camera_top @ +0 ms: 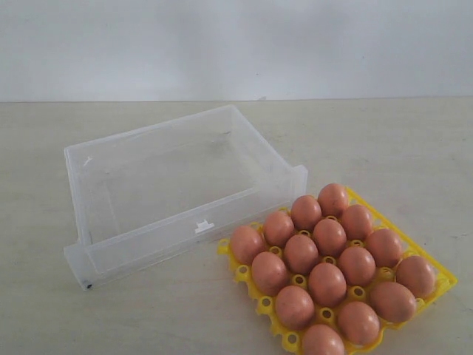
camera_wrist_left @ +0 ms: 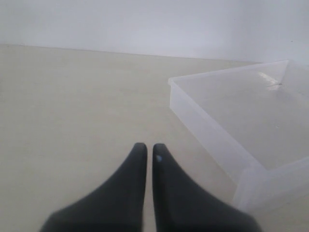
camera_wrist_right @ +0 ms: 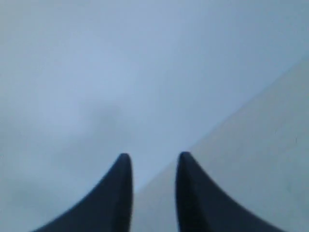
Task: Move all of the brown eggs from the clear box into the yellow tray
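The brown eggs (camera_top: 327, 284) all sat in the yellow tray (camera_top: 241, 272) at the lower right of the exterior frame, packed in slanting rows, each in its own cup, with the tray's small posts showing between them. The tray ran partly off the bottom edge of the frame. Just beside its upper left corner, the clear box (camera_top: 148, 237) lay on the table (camera_top: 148, 318), filling the left and centre of the frame. Through its walls only its bare floor showed, and its small latch tab faced the tray.

Neither arm appeared in the exterior view. In the left wrist view the left pincer (camera_wrist_left: 149, 150) hovered over bare table with its two dark fingers drawn almost together, only a thin slit between them, holding nothing. A corner of the box (camera_wrist_left: 207, 125) lay near it. In the right wrist view the right pincer (camera_wrist_right: 153, 162) had its fingers parted by a clear gap, with nothing between them and only blurred pale surfaces beyond.
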